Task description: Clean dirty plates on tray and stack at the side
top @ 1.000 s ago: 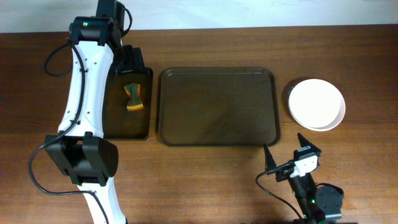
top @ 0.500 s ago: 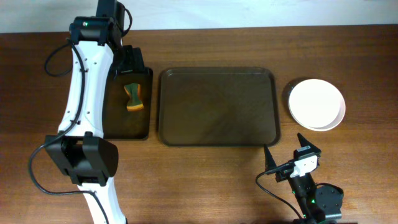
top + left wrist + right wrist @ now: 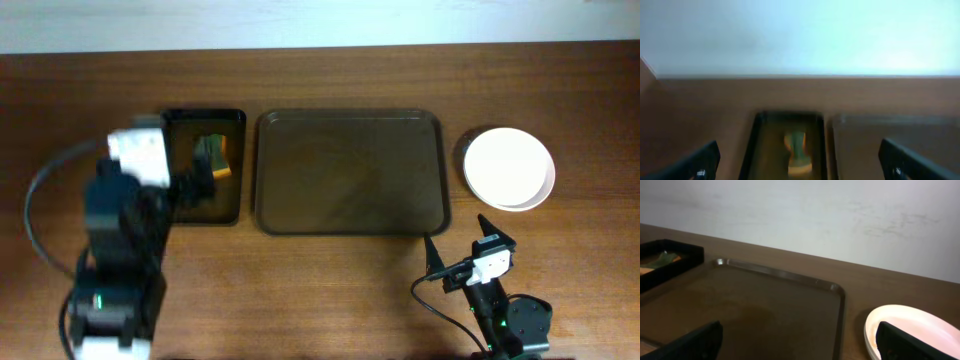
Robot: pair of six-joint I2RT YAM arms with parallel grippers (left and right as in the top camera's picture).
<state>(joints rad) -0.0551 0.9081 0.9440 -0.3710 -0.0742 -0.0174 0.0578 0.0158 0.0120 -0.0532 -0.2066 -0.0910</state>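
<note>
The dark brown tray (image 3: 350, 170) lies mid-table with nothing on it; it also shows in the right wrist view (image 3: 765, 310) and in the left wrist view (image 3: 890, 142). The whitish plates (image 3: 508, 167) sit stacked on the table to the tray's right, also in the right wrist view (image 3: 912, 327); their top face looks clean. My left gripper (image 3: 197, 188) is open and empty at the near part of the black tray, its arm blurred; its fingers show wide apart in the left wrist view (image 3: 802, 169). My right gripper (image 3: 462, 246) is open and empty near the table's front edge, below the brown tray's right corner, seen also in its wrist view (image 3: 800, 350).
A narrower black tray (image 3: 205, 165) left of the brown tray holds a green and orange sponge (image 3: 214, 155), also seen in the left wrist view (image 3: 796, 149). A pale wall rises behind the table's far edge.
My left arm has swung up and a little back from the far end of the black tray and is blurred. The right arm and plates have not moved.
</note>
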